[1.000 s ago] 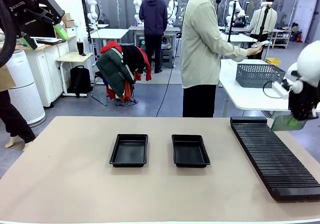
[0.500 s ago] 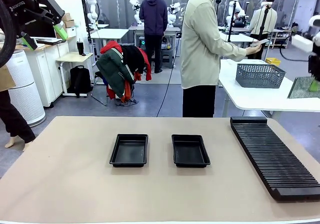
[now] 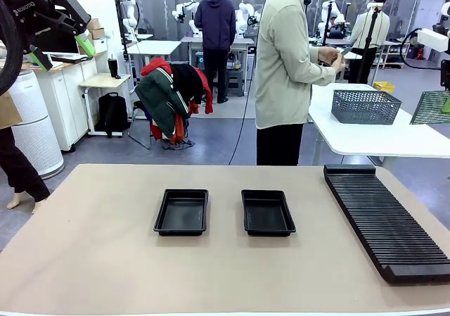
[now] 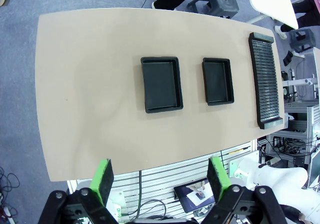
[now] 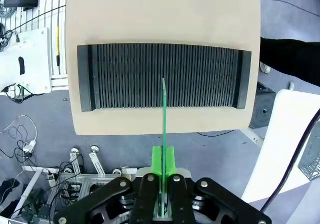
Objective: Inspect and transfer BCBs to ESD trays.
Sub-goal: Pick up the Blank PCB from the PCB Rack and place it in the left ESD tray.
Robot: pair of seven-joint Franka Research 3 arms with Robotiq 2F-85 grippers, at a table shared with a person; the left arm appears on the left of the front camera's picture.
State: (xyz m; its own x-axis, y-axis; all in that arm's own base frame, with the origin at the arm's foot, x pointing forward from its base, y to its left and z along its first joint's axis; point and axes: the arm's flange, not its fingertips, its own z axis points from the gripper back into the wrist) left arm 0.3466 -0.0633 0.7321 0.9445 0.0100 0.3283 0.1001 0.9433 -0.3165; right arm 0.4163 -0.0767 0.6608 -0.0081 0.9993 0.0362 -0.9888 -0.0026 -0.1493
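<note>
You've got bright, even overhead light in all views, no hard shadows: the ESD trays (image 3: 181, 212) cast only a faint soft edge on the table (image 3: 91, 260). Mild sheen on the tray floors, nothing blown out. Front view is sharp across the table. Both wrist views have heavy barrel distortion: table edges bow, the rack (image 5: 130, 77) curves. The BCB (image 5: 163, 109), edge-on, reads as a crisp thin line; left fingers (image 4: 104, 176) look slightly soft.

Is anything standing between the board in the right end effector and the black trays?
Nothing visible does. The right end effector holds the board high above the rack; the left tray and the right tray lie uncovered beside it.
</note>
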